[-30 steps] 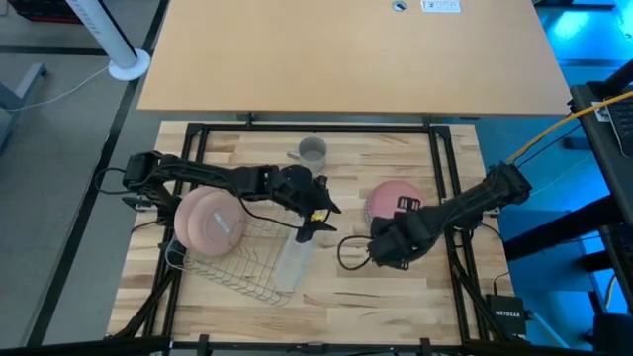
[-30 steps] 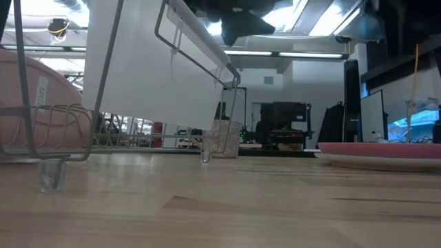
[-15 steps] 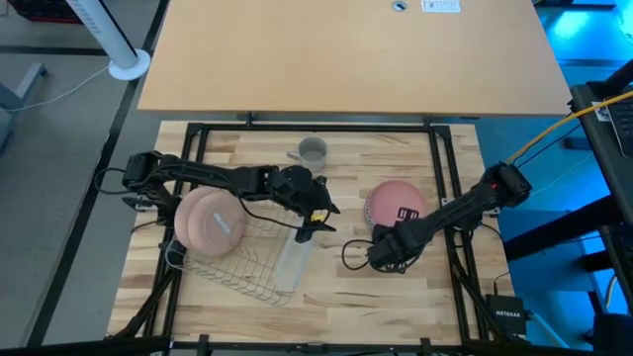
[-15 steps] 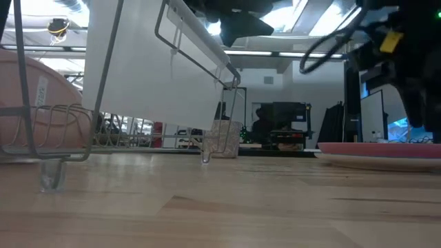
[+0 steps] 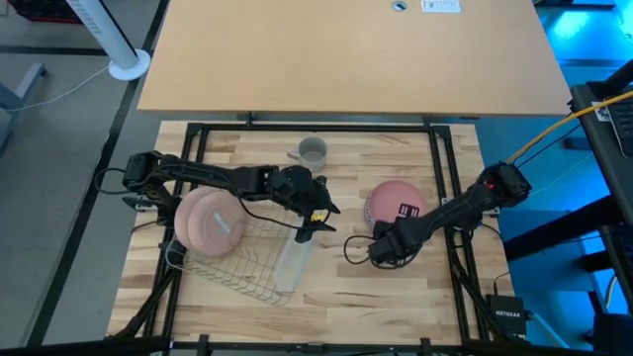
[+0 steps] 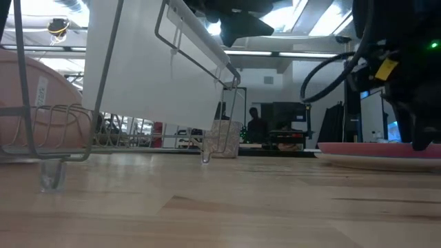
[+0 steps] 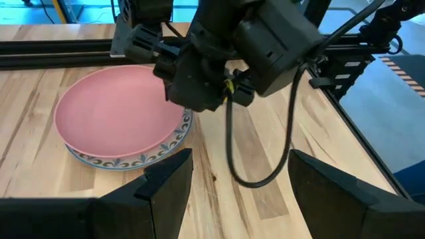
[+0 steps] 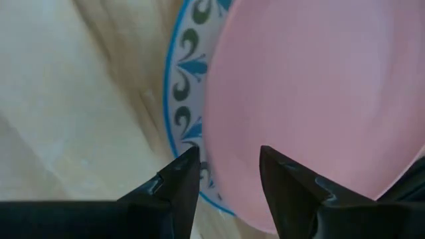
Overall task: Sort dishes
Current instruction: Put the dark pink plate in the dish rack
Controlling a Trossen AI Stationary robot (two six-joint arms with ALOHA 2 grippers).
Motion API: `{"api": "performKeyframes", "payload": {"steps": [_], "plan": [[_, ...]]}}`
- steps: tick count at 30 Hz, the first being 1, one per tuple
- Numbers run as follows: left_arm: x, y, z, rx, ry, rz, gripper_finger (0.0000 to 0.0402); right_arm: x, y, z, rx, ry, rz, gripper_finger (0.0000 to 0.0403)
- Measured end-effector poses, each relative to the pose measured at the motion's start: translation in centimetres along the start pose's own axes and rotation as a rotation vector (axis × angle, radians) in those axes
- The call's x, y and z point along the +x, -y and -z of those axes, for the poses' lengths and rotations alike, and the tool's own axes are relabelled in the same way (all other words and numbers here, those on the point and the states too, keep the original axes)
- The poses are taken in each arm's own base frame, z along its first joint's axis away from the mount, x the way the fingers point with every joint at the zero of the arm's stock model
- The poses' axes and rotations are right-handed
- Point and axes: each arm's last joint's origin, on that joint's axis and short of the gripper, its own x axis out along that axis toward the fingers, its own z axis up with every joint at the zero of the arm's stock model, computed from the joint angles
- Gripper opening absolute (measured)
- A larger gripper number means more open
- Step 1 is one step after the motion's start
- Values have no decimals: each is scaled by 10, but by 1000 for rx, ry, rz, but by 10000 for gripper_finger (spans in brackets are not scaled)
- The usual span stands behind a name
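At the table's right, a salmon-pink plate (image 5: 398, 198) lies on a plate with a green-blue pattern (image 7: 126, 161), whose rim (image 8: 186, 99) shows beyond the pink one. My right gripper (image 5: 379, 255) is open and points steeply down at the stack's near-left edge. Its two fingers stand on either side of the pink plate's rim (image 8: 219, 133). Another pink plate (image 5: 210, 220) stands leaning in the wire rack (image 5: 237, 267) at the left. My left gripper (image 5: 318, 216) hangs open over the rack's right end, with nothing between its fingers (image 7: 166, 189). My right gripper comes from above, slanting, with one finger (image 8: 174, 180) over the patterned rim and the other (image 8: 292, 182) over the pink plate. In the low view a fingertip (image 6: 422, 141) reaches down to the stack's top. Whether it touches the plate, I cannot tell.
A grey mug (image 5: 313, 150) stands near the table's far edge in the middle. A pale translucent holder (image 5: 292, 259) hangs at the rack's right end. A black frame (image 5: 450, 188) borders the table. Bare wood lies along the near edge between the rack and the stack.
My right gripper has come down toward the near-left rim of the pink plate on the stack, still open. The plates and my left gripper have kept still.
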Motion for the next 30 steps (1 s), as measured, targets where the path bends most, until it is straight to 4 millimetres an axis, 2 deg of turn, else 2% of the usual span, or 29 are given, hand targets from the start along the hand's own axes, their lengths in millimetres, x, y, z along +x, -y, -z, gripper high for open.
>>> {"api": "performKeyframes", "payload": {"steps": [4,7,18,24,30], "plan": [[0,0,0,0,-1,0,237,7,4,-3,-4,-2,-10,158],[0,0,0,0,0,0,237,13,3,-6,-38,12,-63,140],[0,0,0,0,-2,0,237,18,7,-12,-80,19,-107,13],[0,0,0,0,-3,0,237,17,7,-12,-94,8,-107,20],[0,0,0,40,-2,-3,237,0,8,-16,-122,-18,-103,11]]}}
